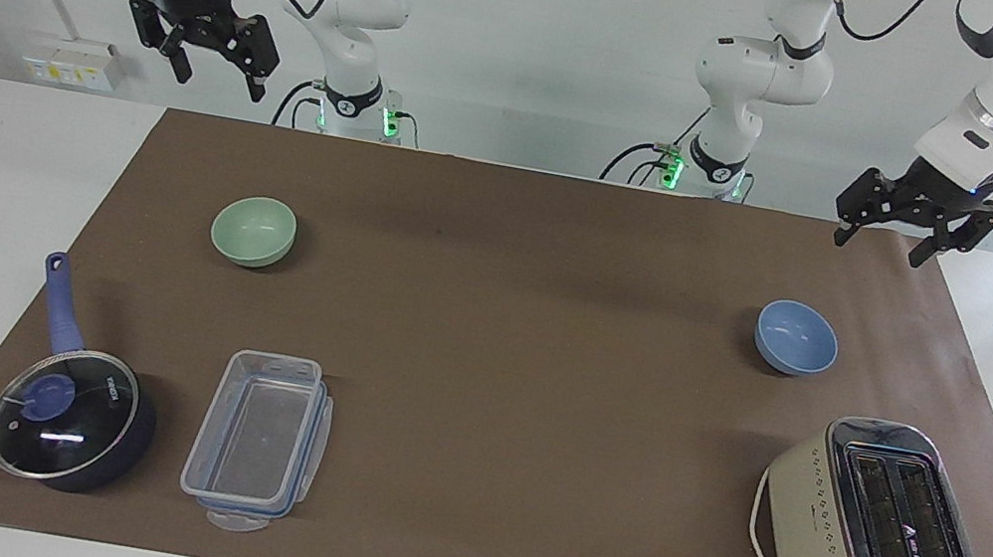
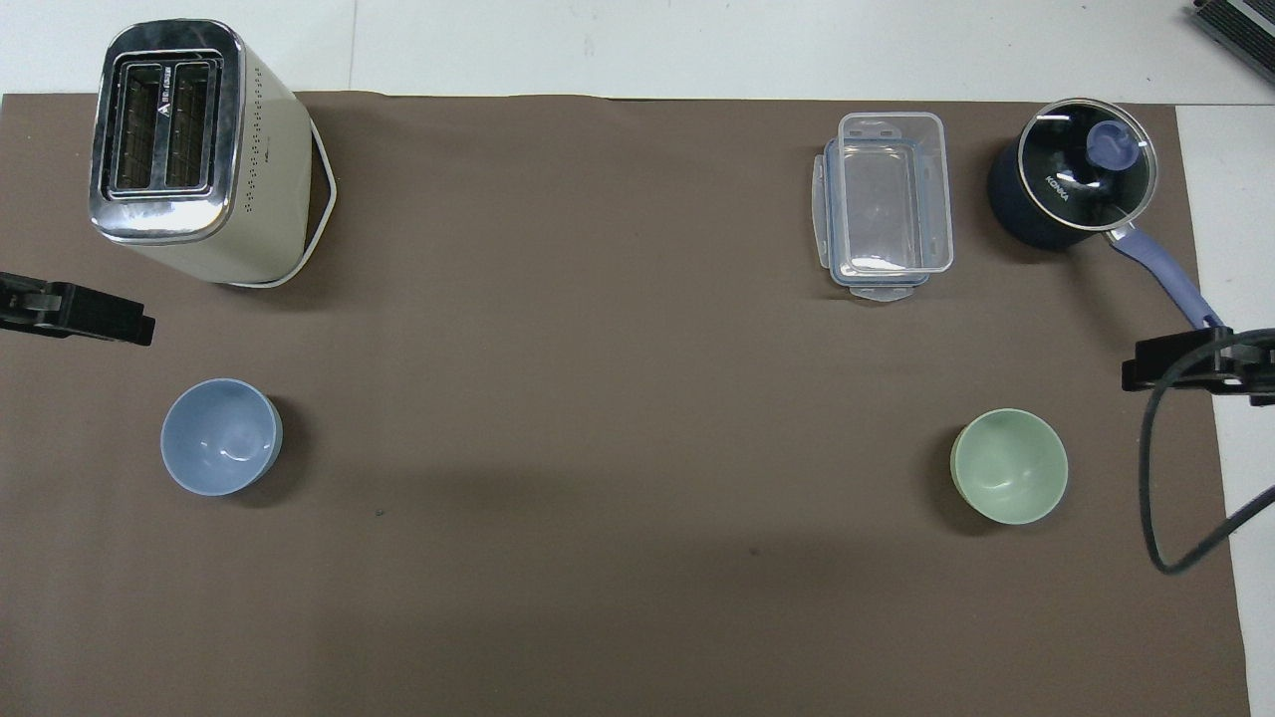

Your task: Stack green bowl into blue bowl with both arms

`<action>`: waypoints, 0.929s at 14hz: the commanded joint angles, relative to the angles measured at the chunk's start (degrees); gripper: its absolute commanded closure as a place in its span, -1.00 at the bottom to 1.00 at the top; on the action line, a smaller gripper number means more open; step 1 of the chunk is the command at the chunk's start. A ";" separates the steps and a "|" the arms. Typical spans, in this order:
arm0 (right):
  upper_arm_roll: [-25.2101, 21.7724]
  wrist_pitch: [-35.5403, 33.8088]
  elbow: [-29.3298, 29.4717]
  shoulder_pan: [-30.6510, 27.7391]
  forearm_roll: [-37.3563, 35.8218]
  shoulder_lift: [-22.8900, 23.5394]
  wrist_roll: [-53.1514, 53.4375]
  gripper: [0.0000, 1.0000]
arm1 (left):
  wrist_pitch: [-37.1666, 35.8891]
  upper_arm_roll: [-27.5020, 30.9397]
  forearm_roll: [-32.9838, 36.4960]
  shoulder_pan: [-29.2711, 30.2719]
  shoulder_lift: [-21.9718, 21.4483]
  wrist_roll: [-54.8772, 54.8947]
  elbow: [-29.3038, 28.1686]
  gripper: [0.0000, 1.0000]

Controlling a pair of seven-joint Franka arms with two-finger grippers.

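Observation:
The green bowl (image 1: 253, 230) sits upright on the brown mat toward the right arm's end; it also shows in the overhead view (image 2: 1009, 465). The blue bowl (image 1: 795, 338) sits upright toward the left arm's end, nearer to the robots than the toaster; it also shows in the overhead view (image 2: 220, 436). Both bowls are empty and far apart. My right gripper (image 1: 221, 83) hangs open and empty, high in the air by the mat's edge. My left gripper (image 1: 878, 247) hangs open and empty above the mat's corner, apart from the blue bowl.
A cream toaster (image 1: 879, 537) stands farther from the robots than the blue bowl. A clear plastic container (image 1: 257, 440) and a lidded saucepan with a blue handle (image 1: 71, 409) lie farther out than the green bowl. The brown mat (image 1: 506, 341) covers the white table.

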 commanded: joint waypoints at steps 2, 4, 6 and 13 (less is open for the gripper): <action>0.21 -0.60 1.03 -0.66 1.36 0.45 -1.54 -1.00 | -0.26 0.09 0.89 -0.28 -1.22 -0.60 -1.33 -1.00; 0.21 -0.60 1.03 -0.66 1.36 0.45 -1.54 -1.00 | -0.08 0.00 0.89 -0.28 -1.22 -0.51 -1.33 -1.00; 0.21 -0.69 1.03 -0.66 1.36 0.45 -1.54 -1.00 | -0.08 0.00 0.89 -0.28 -1.22 -0.43 -1.42 -1.00; 0.21 -0.60 1.03 -0.66 1.36 0.45 -1.54 -1.00 | -0.08 0.00 0.89 -0.37 -1.31 -0.60 -1.86 -1.00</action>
